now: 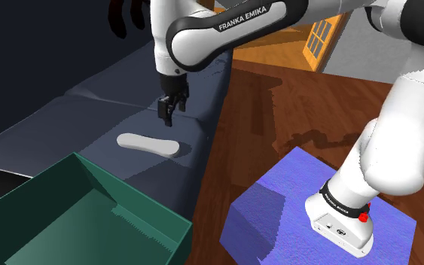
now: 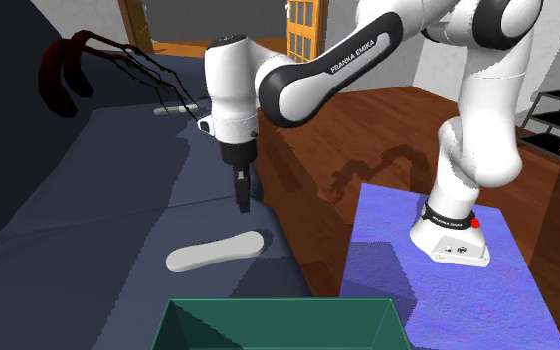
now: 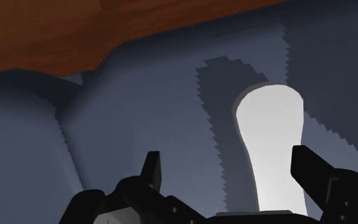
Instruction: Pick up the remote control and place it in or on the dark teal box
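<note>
gripper (image 1: 169, 113): jaws held wide, empty, above remote (image 1: 148, 143) | remote: laid flat on sofa (image 1: 89, 120) | box (image 1: 89, 218): placed near

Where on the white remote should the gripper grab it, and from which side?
Probably the narrower middle of the remote, coming straight down with the open gripper closing across its width. It lies flat on the sofa cushion, long and slim, so its long edges are the faces to pinch.
</note>
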You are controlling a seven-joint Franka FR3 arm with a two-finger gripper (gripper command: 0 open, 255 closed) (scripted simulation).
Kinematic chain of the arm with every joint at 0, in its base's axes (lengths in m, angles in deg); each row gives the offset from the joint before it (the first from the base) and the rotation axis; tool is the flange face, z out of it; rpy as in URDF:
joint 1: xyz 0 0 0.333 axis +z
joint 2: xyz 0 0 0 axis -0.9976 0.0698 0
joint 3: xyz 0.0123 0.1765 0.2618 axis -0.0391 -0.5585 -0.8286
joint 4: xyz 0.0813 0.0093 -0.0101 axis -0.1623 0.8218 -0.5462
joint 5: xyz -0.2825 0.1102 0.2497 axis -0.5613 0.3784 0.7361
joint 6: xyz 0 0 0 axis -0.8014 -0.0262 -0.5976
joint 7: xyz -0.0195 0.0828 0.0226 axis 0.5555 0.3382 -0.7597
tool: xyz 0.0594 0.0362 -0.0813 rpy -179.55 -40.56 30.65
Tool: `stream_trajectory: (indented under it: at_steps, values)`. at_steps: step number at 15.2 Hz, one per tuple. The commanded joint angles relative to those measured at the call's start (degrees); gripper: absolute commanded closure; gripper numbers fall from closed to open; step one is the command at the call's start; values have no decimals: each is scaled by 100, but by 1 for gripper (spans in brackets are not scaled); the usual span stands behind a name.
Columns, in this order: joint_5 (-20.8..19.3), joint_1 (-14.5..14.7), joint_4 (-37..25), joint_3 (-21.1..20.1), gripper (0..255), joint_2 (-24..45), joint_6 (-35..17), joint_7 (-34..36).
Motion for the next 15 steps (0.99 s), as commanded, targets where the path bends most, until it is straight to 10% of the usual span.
stream_trajectory:
  at_steps: [1,8,15]
  values:
    - [-156,134,-341,-67,0,384,-26,63]
    - [-661,656,-1567,-168,0,1640,13,188]
    - [-757,678,-1316,-113,0,1873,-461,249]
